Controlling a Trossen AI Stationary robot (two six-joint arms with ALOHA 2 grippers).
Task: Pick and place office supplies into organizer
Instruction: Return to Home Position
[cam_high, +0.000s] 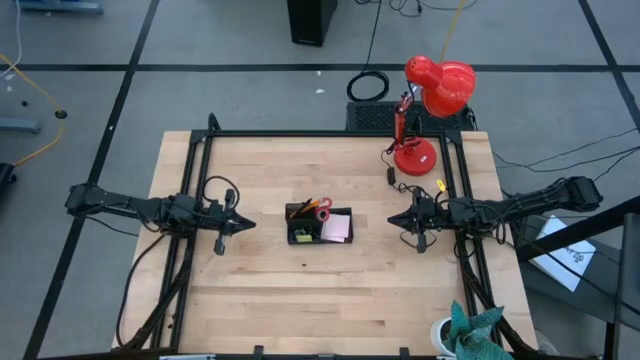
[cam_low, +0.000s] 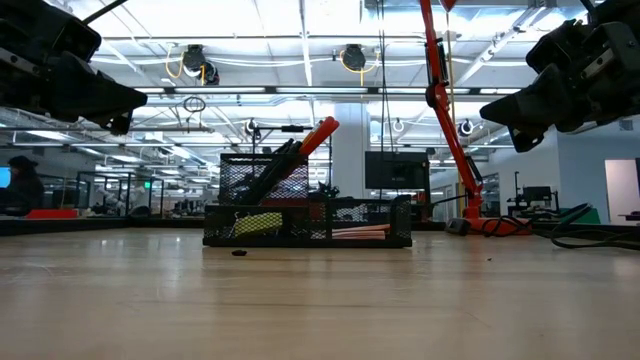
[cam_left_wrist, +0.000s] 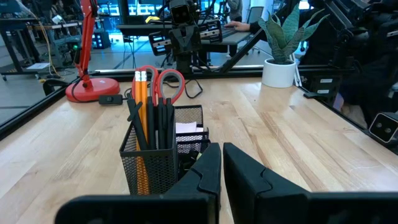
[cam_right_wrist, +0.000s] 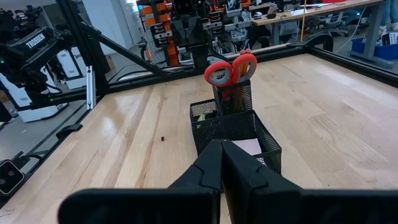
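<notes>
High view: your organizer (cam_high: 320, 243) sits mid-table, scissors (cam_high: 318, 207) upright inside. Left gripper (cam_high: 240, 224) and right gripper (cam_high: 397, 220) hang well apart either side, fingers together, empty, parked clear of it, I'd say.

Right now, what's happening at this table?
Nothing is being handled. The left gripper and right gripper hang shut and empty above the table, one on each side of the black mesh organizer in the middle. It already holds the red-handled scissors, orange pencils and black pens upright, with the pink sticky notes in its low tray.
</notes>
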